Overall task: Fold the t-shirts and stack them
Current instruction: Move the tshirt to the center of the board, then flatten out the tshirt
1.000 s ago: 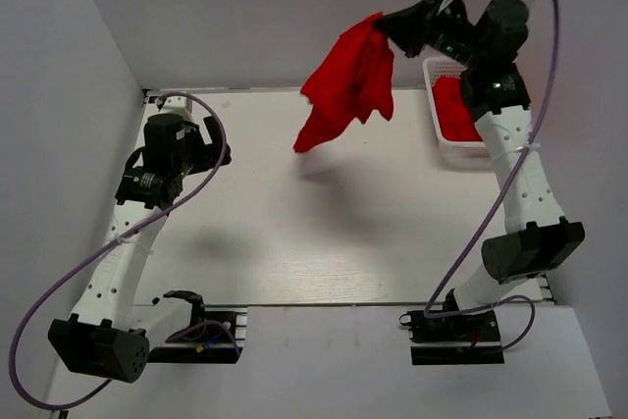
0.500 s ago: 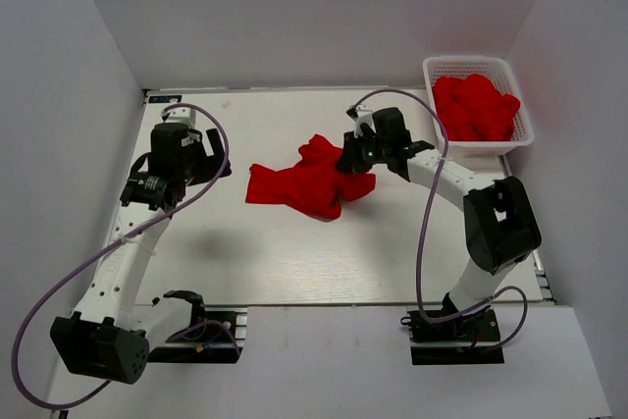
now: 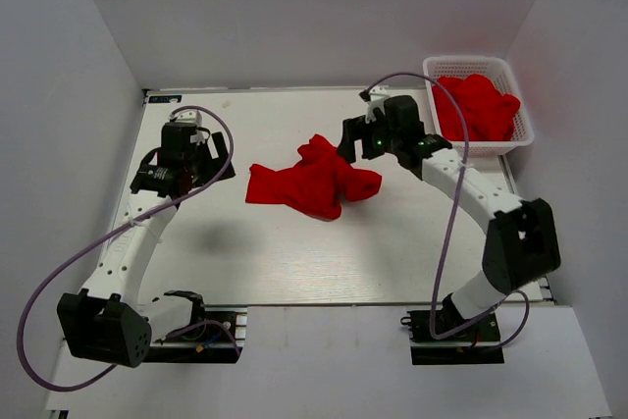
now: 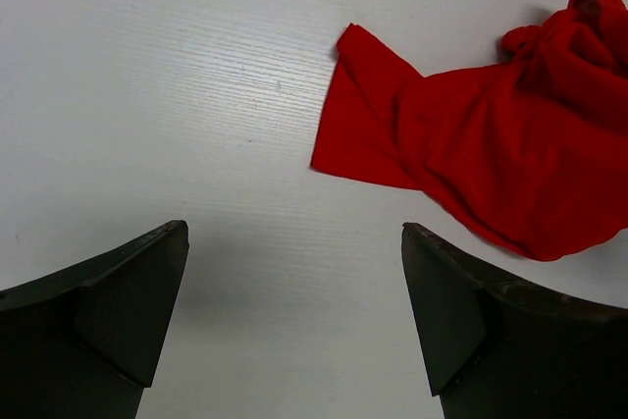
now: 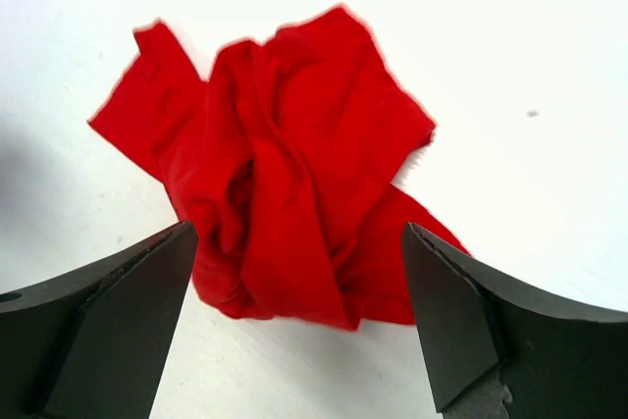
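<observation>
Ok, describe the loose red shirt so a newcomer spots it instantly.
On the white table, near its middle, lies a crumpled bright red cloth t-shirt. Unlike the red shirts heaped in the white plastic lattice basket far right, it lies alone.

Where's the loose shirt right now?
Top view: the red shirt lies crumpled at the middle of the table, close by the open right gripper, apart from the basket.

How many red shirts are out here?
At least 2: one shirt lies crumpled in the middle of the table; a red heap fills the white basket at the far right, possibly several shirts.
</observation>
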{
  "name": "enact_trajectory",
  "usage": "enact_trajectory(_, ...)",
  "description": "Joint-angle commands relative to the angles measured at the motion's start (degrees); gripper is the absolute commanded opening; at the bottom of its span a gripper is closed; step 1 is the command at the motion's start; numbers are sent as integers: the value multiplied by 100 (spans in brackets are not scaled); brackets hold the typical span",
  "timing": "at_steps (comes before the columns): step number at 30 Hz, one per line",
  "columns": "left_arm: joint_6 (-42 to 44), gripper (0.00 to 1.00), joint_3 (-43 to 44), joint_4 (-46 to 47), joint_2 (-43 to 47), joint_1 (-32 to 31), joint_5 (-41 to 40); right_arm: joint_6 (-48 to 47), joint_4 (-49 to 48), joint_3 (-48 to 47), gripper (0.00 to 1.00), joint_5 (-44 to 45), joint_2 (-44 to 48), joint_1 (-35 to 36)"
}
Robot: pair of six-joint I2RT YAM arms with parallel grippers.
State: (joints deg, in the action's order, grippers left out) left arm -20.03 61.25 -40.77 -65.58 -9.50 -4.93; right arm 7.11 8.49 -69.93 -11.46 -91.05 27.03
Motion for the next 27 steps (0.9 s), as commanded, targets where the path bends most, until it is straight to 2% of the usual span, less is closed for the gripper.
enact_trajectory(1, -106, 100, -25, 17, -16, 9, 71, -96, 214, -12, 90, 434, 884, 13)
enact_trajectory(9, -220, 100, -386, 447, -788, -52, -122, -360, 996, 700, 90, 407, 1625, 145)
enact_trajectory(14, -273, 97, -465, 1018, -1570, -123, 62, -141, 979, 1437, 90, 478, 1932, 180)
enact_trajectory(20, -160, 90, -851, 1949, -2292, -183, 449, 53, 953, 1728, 90, 355, 2056, 180)
enact_trajectory(27, -45, 90, -1037, 2802, -2862, -429, 519, 141, 917, 1913, 90, 232, 1986, 172)
